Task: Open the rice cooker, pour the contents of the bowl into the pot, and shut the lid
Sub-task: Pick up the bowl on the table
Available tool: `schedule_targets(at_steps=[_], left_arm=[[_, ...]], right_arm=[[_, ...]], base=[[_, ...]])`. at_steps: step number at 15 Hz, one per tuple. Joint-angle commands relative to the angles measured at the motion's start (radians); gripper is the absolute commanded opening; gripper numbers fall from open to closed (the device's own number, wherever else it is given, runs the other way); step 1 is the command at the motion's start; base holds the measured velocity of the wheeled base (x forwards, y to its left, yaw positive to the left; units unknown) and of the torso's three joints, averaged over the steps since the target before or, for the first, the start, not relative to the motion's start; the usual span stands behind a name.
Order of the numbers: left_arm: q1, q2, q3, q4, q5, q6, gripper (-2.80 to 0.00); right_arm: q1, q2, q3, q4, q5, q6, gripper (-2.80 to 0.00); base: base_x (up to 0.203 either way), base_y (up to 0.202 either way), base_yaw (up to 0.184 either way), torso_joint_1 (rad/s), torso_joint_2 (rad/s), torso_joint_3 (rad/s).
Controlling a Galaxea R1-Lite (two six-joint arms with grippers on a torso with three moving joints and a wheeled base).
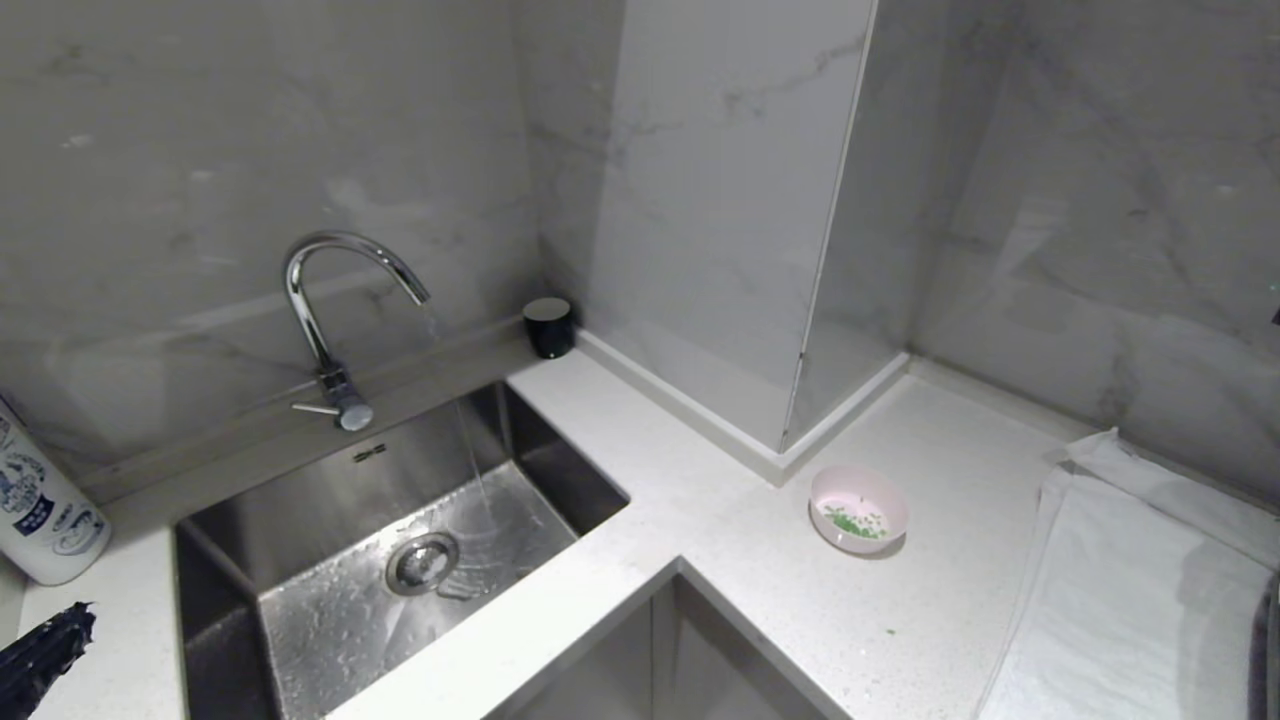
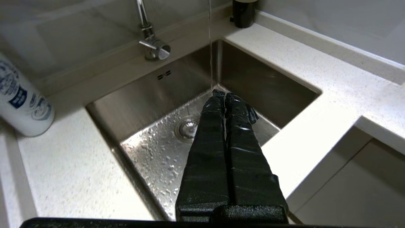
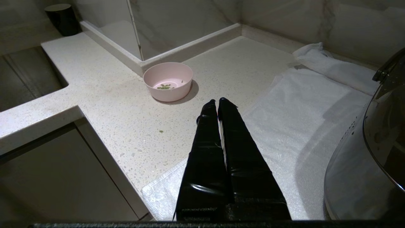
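Note:
The small pink bowl point(image 1: 860, 488) stands on the white counter near the wall corner, with green contents point(image 1: 855, 522) scattered inside. The right wrist view shows the same bowl point(image 3: 167, 94) and its green bits point(image 3: 165, 86), a short way beyond my right gripper point(image 3: 217, 101). That gripper is shut and empty, hovering over the counter by the towel. My left gripper point(image 2: 224, 93) is shut on nothing and points toward the sink. Only its tip point(image 1: 80, 618) shows at the head view's lower left. The rice cooker is partly in view at the right edge of the right wrist view.
A faucet point(image 1: 330, 300) runs a thin stream into the steel sink point(image 1: 300, 620). A black cup point(image 1: 549, 326) sits in the back corner and a white bottle point(image 1: 40, 510) at far left. A white towel point(image 1: 1130, 600) covers the right counter, with the shiny lidded rice cooker point(image 3: 373, 152) on it.

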Motion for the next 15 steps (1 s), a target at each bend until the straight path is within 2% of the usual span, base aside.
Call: schedule_targets(at_steps=[1, 5, 7, 10, 15], left_arm=[[0.006, -0.168, -0.022, 0.164, 0.006, 0.038, -2.8], [0.051, -0.197, -0.019, 0.174, 0.005, 0.048, -2.8], [0.092, -0.246, 0.015, 0.182, 0.001, 0.093, -2.8], [0.101, -0.341, 0.04, 0.193, -0.007, 0.111, -2.8], [0.094, -0.492, 0.097, 0.343, -0.042, 0.108, -2.8]], right_arm=[[0.0, -0.001, 0.0, 0.0, 0.0, 0.0, -2.8], [0.0, 0.0, 0.0, 0.0, 0.0, 0.0, -2.8], [0.0, 0.0, 0.0, 0.0, 0.0, 0.0, -2.8], [0.0, 0.0, 0.0, 0.0, 0.0, 0.0, -2.8], [0.0, -0.001, 0.0, 0.0, 0.0, 0.0, -2.8]], base=[[0.0, 0.0, 0.0, 0.0, 0.0, 0.0], [0.0, 0.0, 0.0, 0.0, 0.0, 0.0], [0.0, 0.0, 0.0, 0.0, 0.0, 0.0], [0.0, 0.0, 0.0, 0.0, 0.0, 0.0], [0.0, 0.0, 0.0, 0.0, 0.0, 0.0]])
